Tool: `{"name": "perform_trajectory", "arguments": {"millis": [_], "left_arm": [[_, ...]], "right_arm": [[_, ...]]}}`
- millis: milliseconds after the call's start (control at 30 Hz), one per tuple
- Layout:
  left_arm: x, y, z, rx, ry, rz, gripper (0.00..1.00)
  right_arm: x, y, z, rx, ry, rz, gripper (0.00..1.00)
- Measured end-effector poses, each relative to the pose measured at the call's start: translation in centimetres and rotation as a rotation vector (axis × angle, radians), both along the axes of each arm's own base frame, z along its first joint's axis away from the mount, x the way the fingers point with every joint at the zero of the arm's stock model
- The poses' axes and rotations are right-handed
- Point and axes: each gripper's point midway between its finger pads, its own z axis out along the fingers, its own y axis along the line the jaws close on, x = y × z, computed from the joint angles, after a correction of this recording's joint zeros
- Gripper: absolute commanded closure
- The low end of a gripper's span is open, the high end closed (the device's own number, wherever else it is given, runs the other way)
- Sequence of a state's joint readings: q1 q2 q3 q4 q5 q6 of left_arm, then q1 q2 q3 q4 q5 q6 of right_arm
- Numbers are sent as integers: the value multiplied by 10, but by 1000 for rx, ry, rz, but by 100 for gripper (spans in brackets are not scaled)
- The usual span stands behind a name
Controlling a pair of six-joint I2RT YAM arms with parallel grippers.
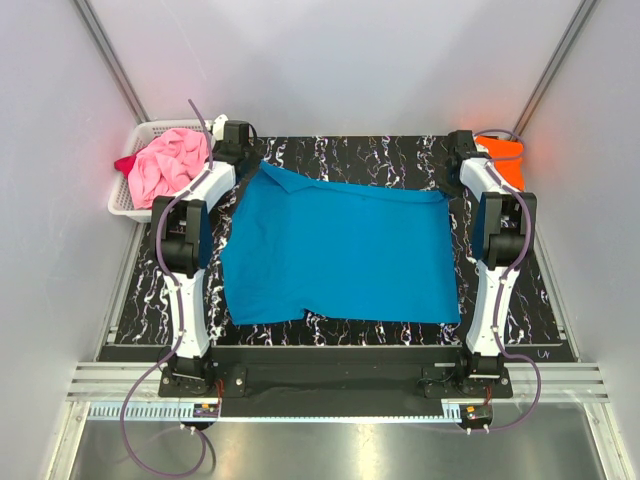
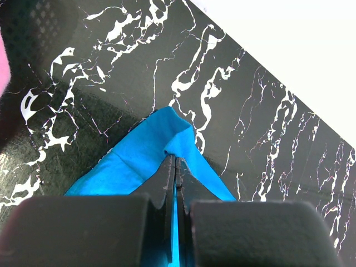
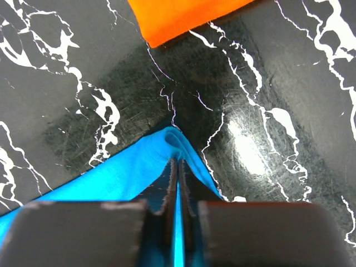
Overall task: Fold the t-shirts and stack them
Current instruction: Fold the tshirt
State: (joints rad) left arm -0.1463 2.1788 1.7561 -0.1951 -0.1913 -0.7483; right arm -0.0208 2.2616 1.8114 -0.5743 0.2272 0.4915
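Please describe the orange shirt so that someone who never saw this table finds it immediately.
Look at the black marble-patterned table and go to its far right corner. There lies a compact bright orange cloth t-shirt. It alone is orange; the large turquoise blue t-shirt is spread across the table's middle.

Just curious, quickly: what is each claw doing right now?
Left gripper: closed, pinching the turquoise blue cloth t-shirt.
Right gripper: closed, pinching that t-shirt too.

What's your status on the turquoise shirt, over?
Grip: left end effector and right end effector shut on far corners of turquoise t-shirt. Shirt spread on table. Nearby: orange t-shirt beyond right corner, apart.
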Motion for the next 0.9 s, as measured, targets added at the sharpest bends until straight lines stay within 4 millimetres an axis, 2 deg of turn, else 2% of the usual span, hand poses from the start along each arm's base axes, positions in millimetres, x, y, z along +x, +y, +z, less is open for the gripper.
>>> {"name": "perform_trajectory", "arguments": {"millis": [300,533,700,900], "left_arm": [[0,0,0,0,0,-1,100],[-19,3,6,6,25,2,100],[-35,7,25,11,14,10,100],[-53,12,38,24,2,11,100]], "right_arm": [[0,0,1,-2,3,0,100],[-13,-3,-1,-15,33,-8,100],[-35,-3,10,-15,51,-10,100],[-52,-2,36,-14,22,-12,100]]}}
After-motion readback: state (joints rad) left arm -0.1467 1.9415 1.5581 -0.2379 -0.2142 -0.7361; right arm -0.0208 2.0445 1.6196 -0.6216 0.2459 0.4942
